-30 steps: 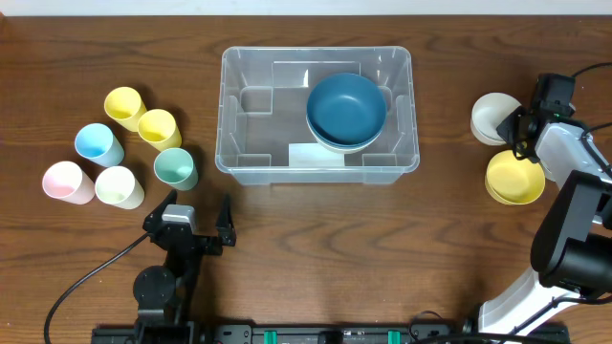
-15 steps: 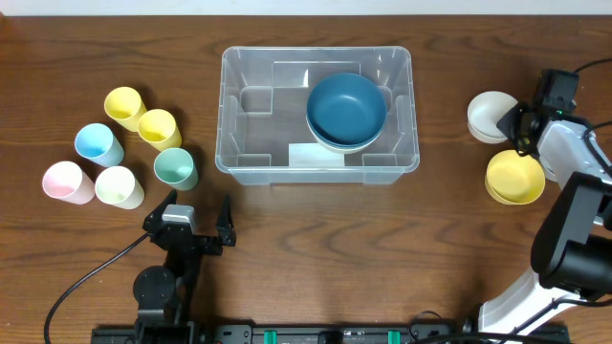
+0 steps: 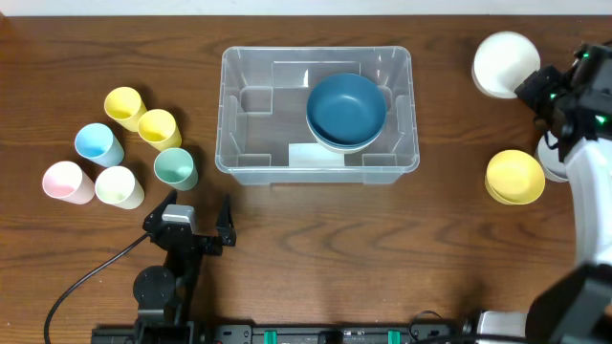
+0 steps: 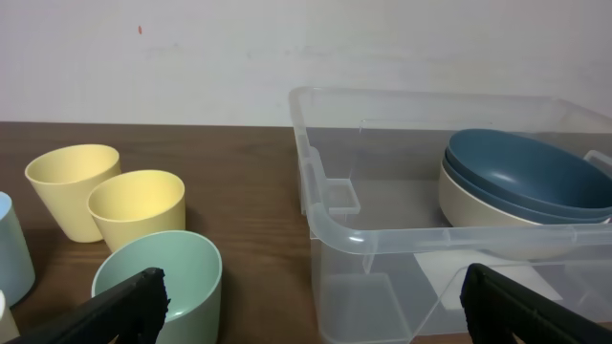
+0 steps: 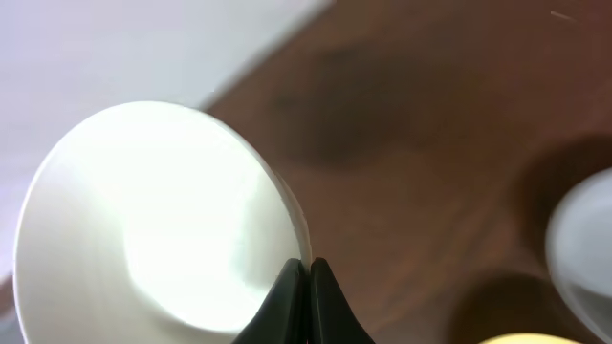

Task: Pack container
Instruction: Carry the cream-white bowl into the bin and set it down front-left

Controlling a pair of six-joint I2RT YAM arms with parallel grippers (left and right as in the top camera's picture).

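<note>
Mid-worktop (image 3: 316, 248), toward the far side: container (image 3: 256, 129), upright, open-topped, clear-walled. Inside, right half: dark blue bowl (image 3: 346, 105) nested on a pale bowl (image 3: 340, 146). White label (image 3: 308, 155) on the base, by the front wall.

Right tool (image 5: 308, 272): pinched tight on the rim of a white bowl (image 3: 505, 63). Bowl tilted, up by the far right corner, well apart from the container. Closer in on the right: yellow bowl (image 3: 514, 176) on the worktop, just beside the right arm. Another pale piece half hidden under that arm, can't tell what.

Left tool (image 3: 191, 215): fingers spread wide, gripping nothing. Parked near the front edge, left of centre, facing the container's front left corner. Same seen from the left wrist view: container wall and stacked bowls ahead, cups to the left.

Left of the container: six cups, upright, in a loose cluster.
- two yellow (image 3: 124, 105) (image 3: 158, 127), touching
- light blue (image 3: 98, 143)
- mint green (image 3: 175, 167), nearest the container
- pink (image 3: 65, 181) and cream (image 3: 119, 186), side by side at the front
</note>
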